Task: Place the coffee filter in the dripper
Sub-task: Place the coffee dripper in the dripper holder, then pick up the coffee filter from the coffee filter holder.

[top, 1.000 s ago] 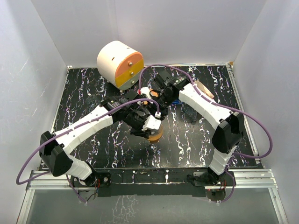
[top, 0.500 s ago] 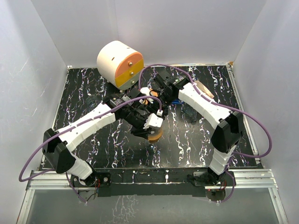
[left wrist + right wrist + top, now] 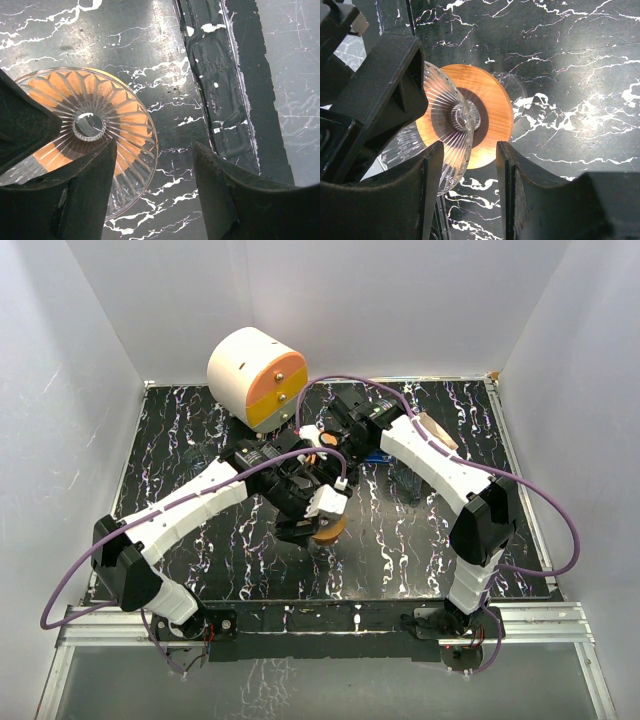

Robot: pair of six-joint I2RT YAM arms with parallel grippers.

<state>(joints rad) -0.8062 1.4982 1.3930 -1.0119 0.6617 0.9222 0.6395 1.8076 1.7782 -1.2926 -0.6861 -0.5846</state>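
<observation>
While both arms lean inward over the black marbled table [image 3: 190, 430], their pincers meet near its middle, above the dripper [image 3: 328, 530]; the dripper is a ribbed glass cone on a round orange base, and it sits on a clear glass vessel just ahead of the left arm's wrist.

Seen from the left wrist, the left gripper [image 3: 155, 155] is spread wide and grips nothing; one dark finger [image 3: 75, 200] overlaps the near rim of the dripper [image 3: 115, 115], while the other finger [image 3: 225, 200] stands clear of the glass over bare table; whether the first finger touches the rim I cannot tell; the cone's small centre hole shows plainly, with the orange base glowing through the ribs.

Seen from the right wrist, the right gripper [image 3: 469, 150] is parted by a moderate gap with nothing between its fingers; the dripper [image 3: 462, 115] lies just beyond the fingertips, and a black padded finger of the left arm covers the cone's left side.

A beige wedge [image 3: 437, 430], seemingly the coffee filter, lies at the far right of the table, partly hidden by the right arm and well apart from the dripper; a white drum with an orange face [image 3: 255, 375] stands at the far left corner.
</observation>
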